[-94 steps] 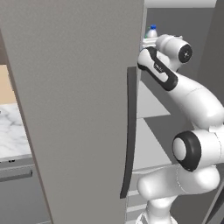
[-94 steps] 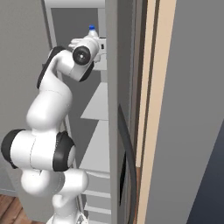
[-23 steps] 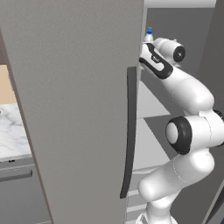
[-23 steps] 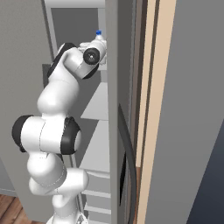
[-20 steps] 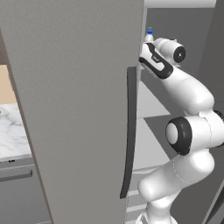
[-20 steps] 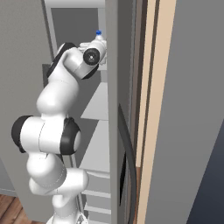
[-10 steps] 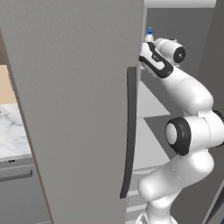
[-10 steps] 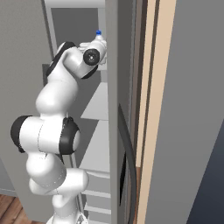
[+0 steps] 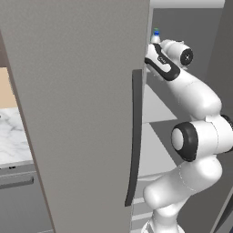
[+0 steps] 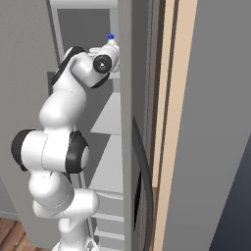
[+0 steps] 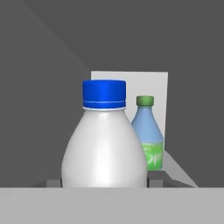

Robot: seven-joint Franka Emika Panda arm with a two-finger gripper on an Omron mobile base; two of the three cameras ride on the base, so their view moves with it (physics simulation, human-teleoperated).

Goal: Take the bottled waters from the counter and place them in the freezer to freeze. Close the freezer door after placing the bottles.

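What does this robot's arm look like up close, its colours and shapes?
The arm is glossy white, built of fat rounded segments. Dark black bands ring its joints, and a round dark disc marks the wrist. No cables show.

Two base cameras — behind the arm [image 9: 195, 118], left and right — look forward into the open freezer [image 10: 110, 122], sharing arm and shelves, while the hand camera faces the white bottle [image 11: 105, 148] close up — blue bottle [image 11: 148, 135] behind.

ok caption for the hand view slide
White bottle with blue cap close up in the freezer, blue bottle with green cap standing behind it.
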